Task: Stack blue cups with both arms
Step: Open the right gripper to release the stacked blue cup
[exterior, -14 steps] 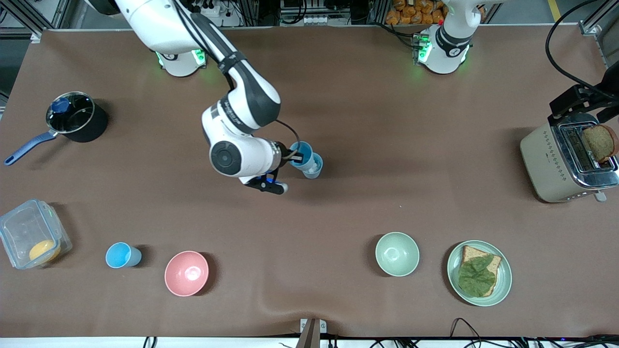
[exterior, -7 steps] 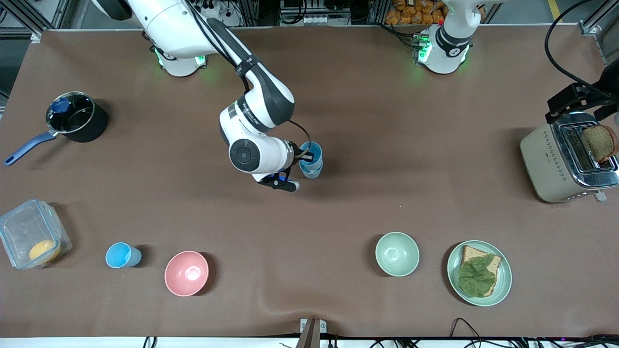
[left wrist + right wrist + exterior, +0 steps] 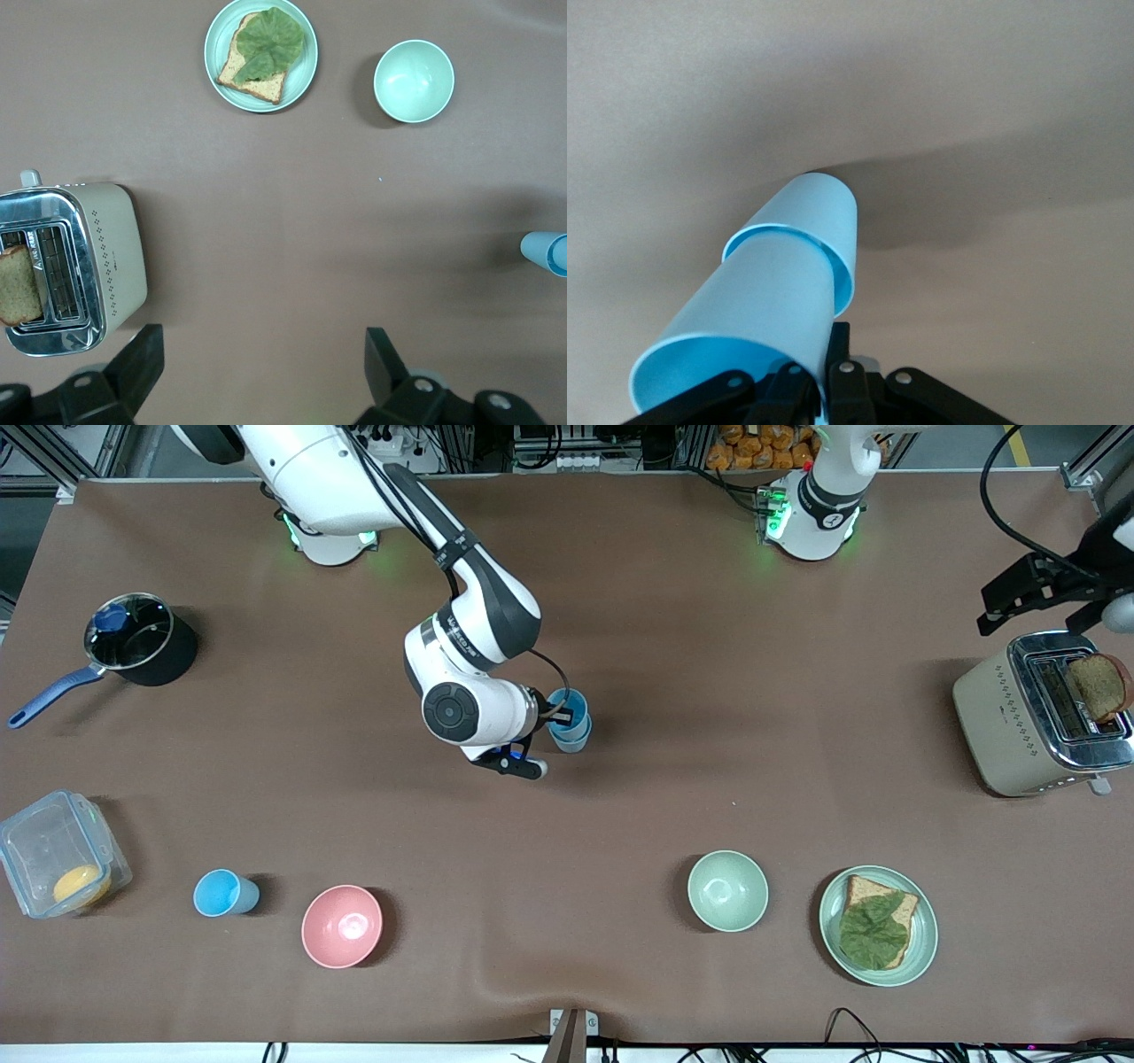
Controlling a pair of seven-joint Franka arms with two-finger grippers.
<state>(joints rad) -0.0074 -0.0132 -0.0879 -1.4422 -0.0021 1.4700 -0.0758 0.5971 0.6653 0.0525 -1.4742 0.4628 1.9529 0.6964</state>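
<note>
My right gripper is shut on the rim of a light blue cup at the middle of the table. That cup sits partly inside a second blue cup resting on the table. In the right wrist view the held cup is nested in the lower cup, and the gripper pinches its wall. A third blue cup stands upright near the front camera, beside the pink bowl. My left gripper is open and empty in the air by the toaster; it also shows in the left wrist view.
A pale green bowl and a plate with bread and a leaf lie toward the left arm's end. A dark pot and a plastic box sit toward the right arm's end. The toaster holds a slice of bread.
My right gripper has carried its cup over the second cup and lowered it in, so the two now nest. My left gripper has drifted away from the toaster, toward the middle of the table.
</note>
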